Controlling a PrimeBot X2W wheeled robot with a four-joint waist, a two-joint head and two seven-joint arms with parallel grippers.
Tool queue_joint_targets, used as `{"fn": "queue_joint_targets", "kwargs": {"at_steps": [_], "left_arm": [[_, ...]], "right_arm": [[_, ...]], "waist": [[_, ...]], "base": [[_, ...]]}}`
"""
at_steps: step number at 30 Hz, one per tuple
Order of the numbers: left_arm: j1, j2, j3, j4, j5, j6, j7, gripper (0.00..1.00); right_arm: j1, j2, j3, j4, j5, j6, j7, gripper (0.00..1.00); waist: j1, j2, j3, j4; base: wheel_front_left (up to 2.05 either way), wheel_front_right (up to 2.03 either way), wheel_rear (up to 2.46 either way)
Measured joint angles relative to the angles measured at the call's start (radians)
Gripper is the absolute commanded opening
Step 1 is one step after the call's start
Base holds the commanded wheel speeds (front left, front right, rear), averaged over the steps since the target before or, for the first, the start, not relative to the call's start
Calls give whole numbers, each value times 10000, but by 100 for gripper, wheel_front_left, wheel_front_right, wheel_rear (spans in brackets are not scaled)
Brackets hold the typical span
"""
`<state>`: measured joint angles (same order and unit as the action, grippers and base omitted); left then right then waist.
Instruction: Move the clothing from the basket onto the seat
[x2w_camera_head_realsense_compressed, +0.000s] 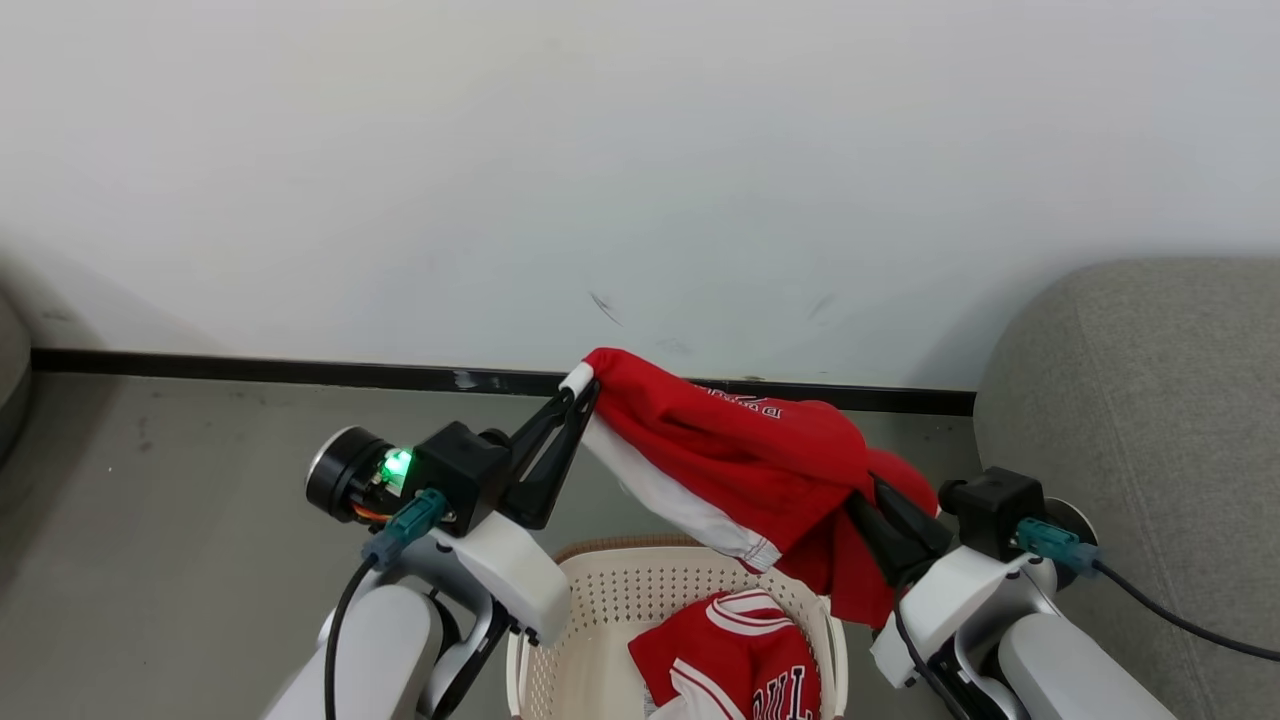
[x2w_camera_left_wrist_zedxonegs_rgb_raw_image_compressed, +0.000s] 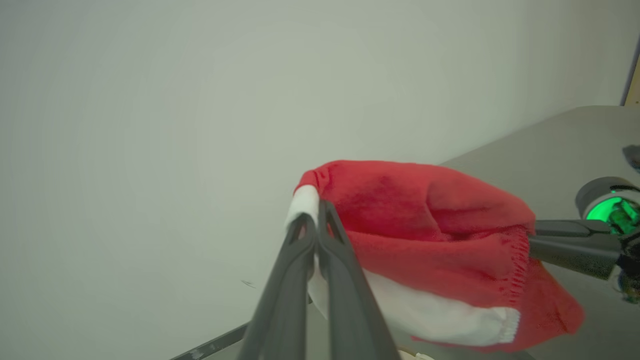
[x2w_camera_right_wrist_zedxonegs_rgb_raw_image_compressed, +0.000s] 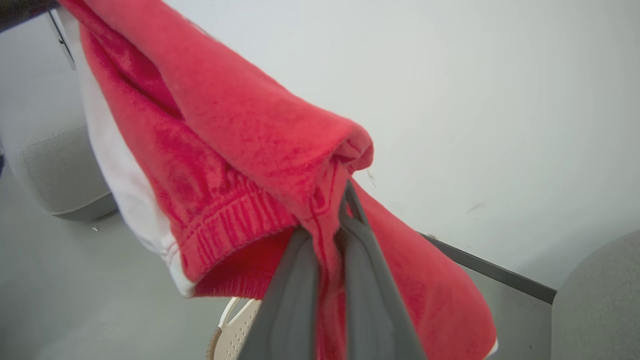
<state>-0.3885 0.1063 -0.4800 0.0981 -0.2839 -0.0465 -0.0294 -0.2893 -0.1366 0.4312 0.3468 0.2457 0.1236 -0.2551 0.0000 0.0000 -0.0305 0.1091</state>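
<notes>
A red garment with white trim and small white print (x2w_camera_head_realsense_compressed: 740, 450) hangs stretched in the air above the basket (x2w_camera_head_realsense_compressed: 600, 610). My left gripper (x2w_camera_head_realsense_compressed: 580, 390) is shut on its white-edged corner (x2w_camera_left_wrist_zedxonegs_rgb_raw_image_compressed: 307, 205). My right gripper (x2w_camera_head_realsense_compressed: 868, 500) is shut on its other end (x2w_camera_right_wrist_zedxonegs_rgb_raw_image_compressed: 332, 215), the cloth bunched between the fingers. In the left wrist view the right gripper (x2w_camera_left_wrist_zedxonegs_rgb_raw_image_compressed: 535, 235) shows at the garment's far end. A second red jersey with dark letters (x2w_camera_head_realsense_compressed: 735, 670) lies inside the cream basket. The grey seat (x2w_camera_head_realsense_compressed: 1140, 420) stands at the right.
A white wall with a dark baseboard (x2w_camera_head_realsense_compressed: 300, 372) runs across the back. Grey floor (x2w_camera_head_realsense_compressed: 200, 480) lies to the left of the basket. Another grey upholstered piece (x2w_camera_right_wrist_zedxonegs_rgb_raw_image_compressed: 60, 170) shows at the left in the right wrist view.
</notes>
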Motion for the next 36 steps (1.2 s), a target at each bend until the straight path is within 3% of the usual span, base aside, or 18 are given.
{"fn": "queue_joint_targets", "kwargs": {"at_steps": [3, 6, 16, 36], "left_arm": [[305, -88, 96, 161, -322, 13, -182, 4], [541, -169, 171, 272, -535, 86, -355, 100], [1102, -257, 274, 508, -943, 86, -809, 100], [1991, -393, -215, 476, -1032, -148, -1902, 100]], "right_arm": [[189, -119, -107, -297, 121, 0, 2, 0], [310, -196, -309, -589, 194, 0, 0, 0], [407, -573, -1093, -1174, 280, 0, 0, 0], [2220, -1131, -4498, -2190, 276, -2, 0, 0]], "waist": [[0, 0, -28, -140], [0, 0, -50, -285], [0, 0, -68, -655], [0, 0, 1, -1406]], "base": [[0, 0, 0], [0, 0, 0], [0, 0, 0], [0, 0, 0]]}}
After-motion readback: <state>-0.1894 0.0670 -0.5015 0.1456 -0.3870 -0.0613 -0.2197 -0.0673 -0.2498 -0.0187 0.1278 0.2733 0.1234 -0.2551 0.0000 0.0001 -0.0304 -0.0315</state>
